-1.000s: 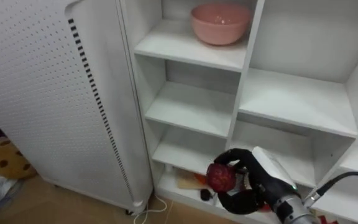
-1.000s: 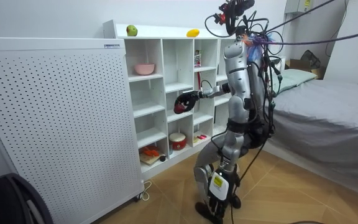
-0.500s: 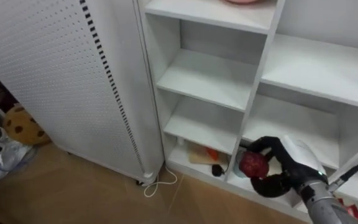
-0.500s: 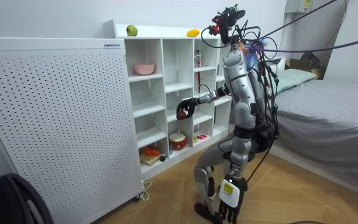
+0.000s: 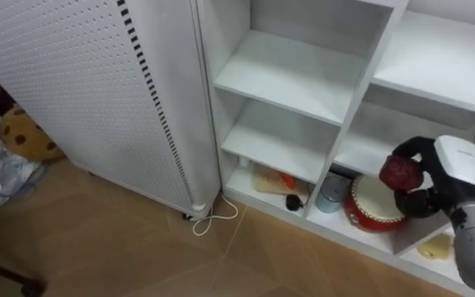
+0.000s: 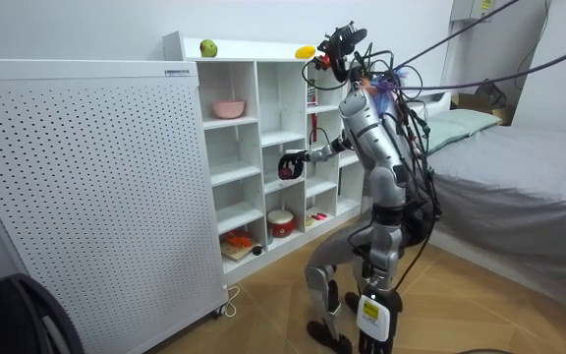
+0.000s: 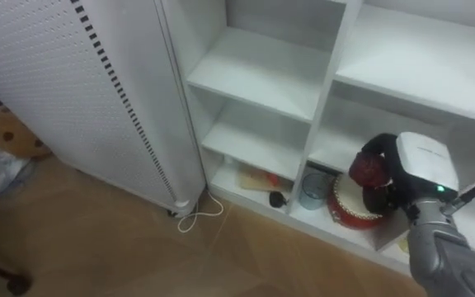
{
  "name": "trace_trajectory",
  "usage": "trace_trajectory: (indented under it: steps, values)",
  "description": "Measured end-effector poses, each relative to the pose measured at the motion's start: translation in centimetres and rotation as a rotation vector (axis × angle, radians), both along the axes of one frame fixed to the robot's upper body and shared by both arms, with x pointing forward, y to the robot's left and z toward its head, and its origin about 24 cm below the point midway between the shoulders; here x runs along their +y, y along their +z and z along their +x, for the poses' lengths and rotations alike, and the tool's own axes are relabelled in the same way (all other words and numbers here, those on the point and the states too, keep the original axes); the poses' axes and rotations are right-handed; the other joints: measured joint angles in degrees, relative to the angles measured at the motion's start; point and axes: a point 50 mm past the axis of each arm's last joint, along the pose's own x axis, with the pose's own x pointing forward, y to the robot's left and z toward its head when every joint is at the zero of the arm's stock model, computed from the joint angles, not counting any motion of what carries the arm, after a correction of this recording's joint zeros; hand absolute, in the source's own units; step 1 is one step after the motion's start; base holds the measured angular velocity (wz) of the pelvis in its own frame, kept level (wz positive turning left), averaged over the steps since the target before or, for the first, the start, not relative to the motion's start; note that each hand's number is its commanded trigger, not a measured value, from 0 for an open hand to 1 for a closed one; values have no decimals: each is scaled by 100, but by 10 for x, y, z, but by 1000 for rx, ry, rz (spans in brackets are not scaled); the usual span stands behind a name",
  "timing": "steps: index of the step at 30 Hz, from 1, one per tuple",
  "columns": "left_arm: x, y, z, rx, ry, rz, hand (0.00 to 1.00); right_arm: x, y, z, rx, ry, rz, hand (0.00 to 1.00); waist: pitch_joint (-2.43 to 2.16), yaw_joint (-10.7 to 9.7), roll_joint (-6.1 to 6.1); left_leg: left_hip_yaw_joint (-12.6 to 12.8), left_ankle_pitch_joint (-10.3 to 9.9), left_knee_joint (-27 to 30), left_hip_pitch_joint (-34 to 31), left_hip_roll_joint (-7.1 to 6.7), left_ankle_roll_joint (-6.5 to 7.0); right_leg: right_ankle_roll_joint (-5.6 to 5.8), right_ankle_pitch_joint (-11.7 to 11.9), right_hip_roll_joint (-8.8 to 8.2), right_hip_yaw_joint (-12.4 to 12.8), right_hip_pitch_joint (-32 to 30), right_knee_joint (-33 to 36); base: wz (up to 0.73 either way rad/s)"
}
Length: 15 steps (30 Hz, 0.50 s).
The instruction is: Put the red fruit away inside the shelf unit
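Going left to right: we've got the white perforated panel (image 5: 72,91), a white cord (image 5: 213,223) looped on the floor at its foot, then the closet (image 5: 291,74) with its open white shelves. In the bottom row there's a small pale cup (image 5: 331,192) just beside a round red drum (image 5: 369,205). The fruit (image 5: 399,173) is dark red and roundish, and it isn't on any shelf yet. It's up in the air in front of the closet, above that drum in our view, with the right hand (image 5: 460,165) curled round it, thumb and fingers on opposite sides. Our guess is it's light and firm with a smooth, slightly slippery skin. So we'd wrap it around the middle like this, not pinch it hard enough to bruise. Being round, it'll probably roll on a flat shelf, so we'd set it down gently.
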Motion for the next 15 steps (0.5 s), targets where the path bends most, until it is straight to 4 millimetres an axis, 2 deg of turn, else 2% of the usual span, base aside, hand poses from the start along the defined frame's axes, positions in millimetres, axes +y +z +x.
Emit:
trace_trajectory:
  steps: [3,7,12,15]
  values:
    - [2,1,7,-17,37,-12,0,-8,11,1,-28,-44,-16,100,1,-34,-2,74,30,29,-129,0,35,13,-7,-81,11,-150,85,10]
    - [4,2,11,-17,61,-26,0,-8,14,2,-47,-52,-19,100,3,-59,-6,175,40,29,-137,-2,60,46,-23,-105,117,-225,143,1]
    - [8,5,19,-38,73,-23,0,-8,20,4,-70,-67,-22,100,4,-156,-12,216,54,25,-253,23,82,54,-21,-112,131,-360,155,-1]
    - [12,6,20,-34,74,-9,0,-9,23,4,-91,-83,-12,100,24,-166,-96,277,60,8,-316,65,75,75,9,-97,175,-484,155,-15]
